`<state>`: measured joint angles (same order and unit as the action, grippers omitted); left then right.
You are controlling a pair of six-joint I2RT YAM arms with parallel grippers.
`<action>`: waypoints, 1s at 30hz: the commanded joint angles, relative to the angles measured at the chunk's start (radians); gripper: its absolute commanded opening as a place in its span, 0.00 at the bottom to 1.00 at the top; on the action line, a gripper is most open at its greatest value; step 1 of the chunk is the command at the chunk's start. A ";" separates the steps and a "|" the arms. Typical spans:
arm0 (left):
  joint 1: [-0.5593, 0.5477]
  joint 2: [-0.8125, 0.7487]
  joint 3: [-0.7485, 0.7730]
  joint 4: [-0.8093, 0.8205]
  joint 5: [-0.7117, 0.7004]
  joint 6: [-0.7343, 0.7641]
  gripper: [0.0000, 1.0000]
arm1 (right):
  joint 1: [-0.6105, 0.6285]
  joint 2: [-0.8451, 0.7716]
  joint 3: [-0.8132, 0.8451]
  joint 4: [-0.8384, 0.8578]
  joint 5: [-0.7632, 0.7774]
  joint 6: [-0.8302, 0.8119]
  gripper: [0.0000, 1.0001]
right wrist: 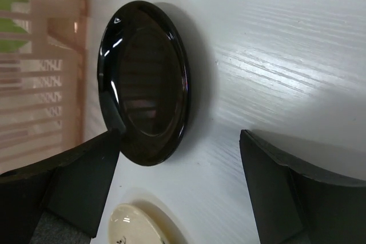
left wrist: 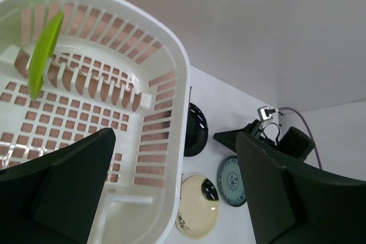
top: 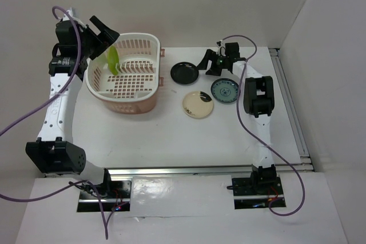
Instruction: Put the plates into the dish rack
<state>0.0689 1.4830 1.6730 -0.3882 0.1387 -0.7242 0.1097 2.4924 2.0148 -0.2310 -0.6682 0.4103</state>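
The pink dish rack (top: pixel 123 104) stands at the back left, with the lime green plate (top: pixel 112 60) upright in its slots. My left gripper (top: pixel 102 37) hovers open and empty above the rack's far left corner, looking down over the white rim (left wrist: pixel 171 55) and the green plate (left wrist: pixel 44 55). The black plate (top: pixel 185 73), the cream plate (top: pixel 198 104) and the blue patterned plate (top: pixel 225 91) lie flat on the table right of the rack. My right gripper (top: pixel 207 67) is low beside the black plate (right wrist: pixel 146 84), open; its left finger (right wrist: pixel 86 181) is next to the plate's near edge.
White walls close in at the back and right. A metal rail (top: pixel 289 101) runs along the table's right edge. The cream plate (right wrist: pixel 137 227) lies just in front of the black plate. The rack's pink wall (right wrist: pixel 40 84) is left of the black plate.
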 commanded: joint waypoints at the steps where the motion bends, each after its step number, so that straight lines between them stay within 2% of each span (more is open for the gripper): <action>1: 0.003 -0.046 0.013 -0.082 -0.066 -0.089 1.00 | 0.030 0.012 0.074 -0.010 0.002 -0.033 0.91; 5: 0.003 -0.067 0.013 -0.101 -0.096 -0.061 1.00 | 0.041 0.022 0.065 -0.010 0.013 -0.033 0.91; 14: 0.003 -0.076 -0.006 -0.037 0.051 -0.029 1.00 | 0.050 0.052 0.065 -0.010 0.025 -0.022 0.86; 15: 0.003 -0.076 -0.016 -0.037 0.052 -0.029 1.00 | 0.050 0.062 0.056 -0.010 0.025 -0.022 0.80; 18: 0.003 -0.076 -0.025 -0.005 0.102 -0.029 1.00 | 0.050 0.085 0.047 0.004 0.002 -0.001 0.73; 30: 0.003 -0.076 -0.035 0.005 0.122 -0.009 1.00 | 0.077 0.151 0.038 0.013 0.012 0.065 0.45</action>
<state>0.0689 1.4376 1.6455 -0.4381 0.2321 -0.7586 0.1619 2.5668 2.0487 -0.1795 -0.6956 0.4599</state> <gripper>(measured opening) 1.001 0.456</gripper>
